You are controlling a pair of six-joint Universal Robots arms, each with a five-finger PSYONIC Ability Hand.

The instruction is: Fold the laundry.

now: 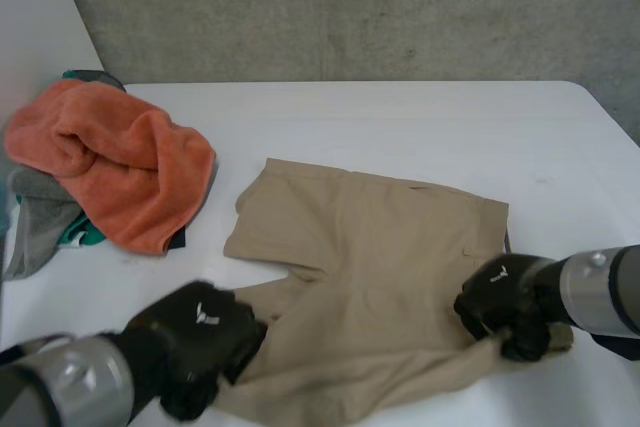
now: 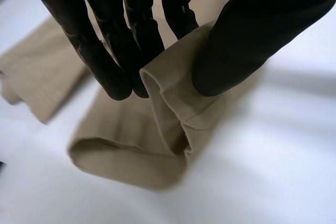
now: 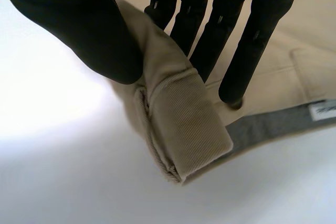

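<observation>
tan shorts (image 1: 370, 267) spread lower centre on white table (image 1: 400, 117) | left hand (image 1: 200, 332) lower left, thumb and fingers (image 2: 113, 72) pinch a hem fold | right hand (image 1: 500, 302) lower right, thumb and fingers (image 3: 241, 61) pinch a thick corner | orange towel heap (image 1: 110, 162) upper left
</observation>
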